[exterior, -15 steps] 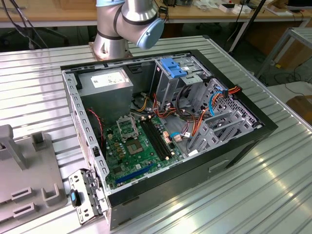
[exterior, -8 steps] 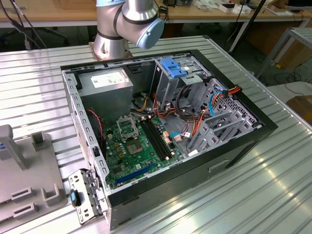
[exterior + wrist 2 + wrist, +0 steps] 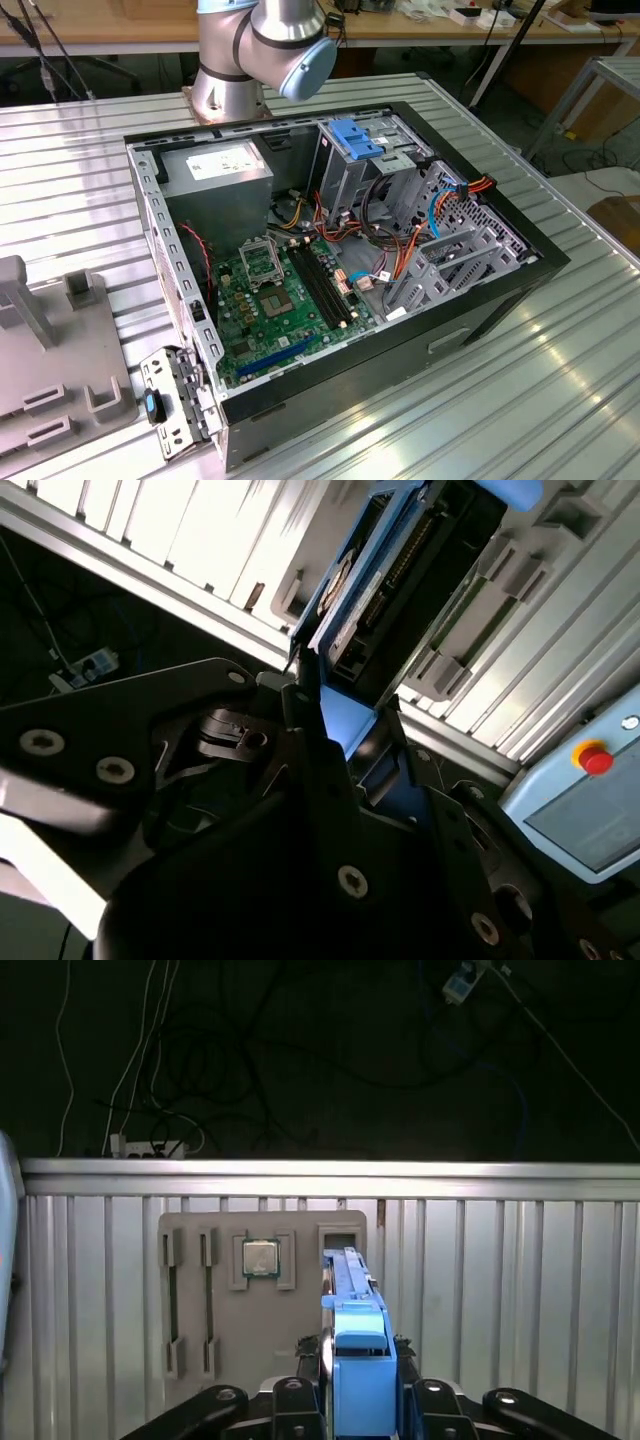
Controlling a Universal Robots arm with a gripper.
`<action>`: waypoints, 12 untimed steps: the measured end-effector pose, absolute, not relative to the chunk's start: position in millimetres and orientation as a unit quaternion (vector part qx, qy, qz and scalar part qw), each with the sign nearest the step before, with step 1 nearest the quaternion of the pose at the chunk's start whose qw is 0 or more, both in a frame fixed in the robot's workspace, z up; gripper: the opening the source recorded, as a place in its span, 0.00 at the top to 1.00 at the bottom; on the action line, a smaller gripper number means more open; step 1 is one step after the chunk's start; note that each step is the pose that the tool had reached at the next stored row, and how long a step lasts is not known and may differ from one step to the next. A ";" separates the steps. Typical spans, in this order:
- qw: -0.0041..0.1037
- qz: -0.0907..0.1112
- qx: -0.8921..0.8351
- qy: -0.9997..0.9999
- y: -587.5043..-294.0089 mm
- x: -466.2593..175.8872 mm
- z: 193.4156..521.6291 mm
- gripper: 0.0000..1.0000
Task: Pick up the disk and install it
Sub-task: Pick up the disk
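While the arm (image 3: 262, 48) rises from its base behind the case (image 3: 350, 392) in the exterior view, both wrist views show the gripper (image 3: 358, 1352) (image 3: 340, 715) pinching the disk (image 3: 350, 1278) (image 3: 400, 560). The jaws press on the two flat sides of the blue carrier at its near end, one black finger on each side. The disk sticks out from the gripper edge-on. In the first wrist view it reaches over a grey tray (image 3: 260, 1332) that lies on the ribbed table (image 3: 500, 1290). Whether its far end touches the tray I cannot tell. A chip (image 3: 260, 1257) sits in a square seat of the tray, just beside the disk, and two long slots lie further off on the same tray. In the second wrist view the dark body and its connector row show between the blue rails, and a pendant with a red button (image 3: 594, 757) lies near.

In the exterior view the case lies open on the table (image 3: 500, 400), with the motherboard (image 3: 270, 300) flat on its floor. A blue bracket (image 3: 355, 135) sits on top of the drive cage at the far side of the case. A grey tray (image 3: 40, 370) lies to the exterior view's left of the case.
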State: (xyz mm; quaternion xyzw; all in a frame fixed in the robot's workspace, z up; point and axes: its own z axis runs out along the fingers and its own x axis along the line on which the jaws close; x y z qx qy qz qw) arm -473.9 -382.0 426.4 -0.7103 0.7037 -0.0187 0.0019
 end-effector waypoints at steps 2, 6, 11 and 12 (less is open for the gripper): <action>0.002 -0.019 -0.710 0.704 -381.9 -473.9 435.9 0.63; 0.001 -0.019 -0.710 0.704 -382.0 -473.9 459.6 0.63; 0.001 -0.020 -0.710 0.704 -382.0 -473.9 498.8 0.63; 0.000 -0.020 -0.710 0.704 -382.0 -473.9 504.9 0.63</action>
